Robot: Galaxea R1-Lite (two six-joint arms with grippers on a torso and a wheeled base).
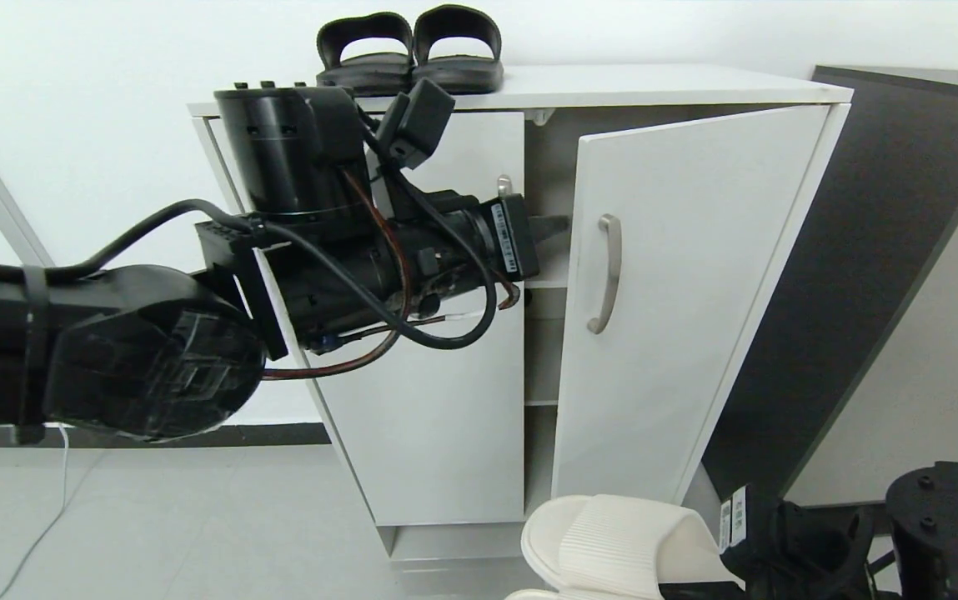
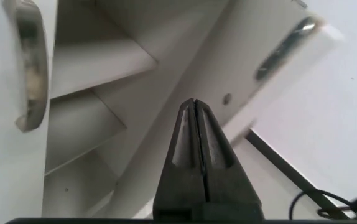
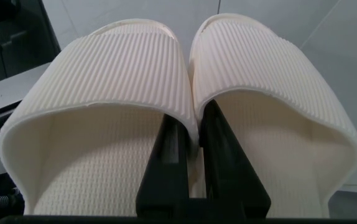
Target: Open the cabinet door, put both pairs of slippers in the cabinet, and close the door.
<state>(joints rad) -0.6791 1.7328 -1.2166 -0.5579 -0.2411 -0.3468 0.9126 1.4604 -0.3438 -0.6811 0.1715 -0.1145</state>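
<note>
The right gripper has its jaws clamped on the pair of cream ribbed open-toe slippers. Each black finger lies inside one slipper, pinching the two inner side walls together under the straps. The pair is held side by side, low in front of the cabinet's base, above the grey floor.

The left gripper has its jaws pressed flat together with nothing between them. Its tip sits in the gap between the two doors of the white two-door cabinet, at about upper-shelf height and beside the free edge of the right-hand door. That door stands partly swung out, with its curved brushed-metal handle facing forward. The left-hand door lies flush with the cabinet front. Past the closed fingertips, the left wrist view shows the white inner shelves stacked one above another.

The pair of black moulded slide slippers rests on the cabinet top toward its left end, side by side and touching — well apart from both grippers. A dark grey panel stands just beside the cabinet's right side.
</note>
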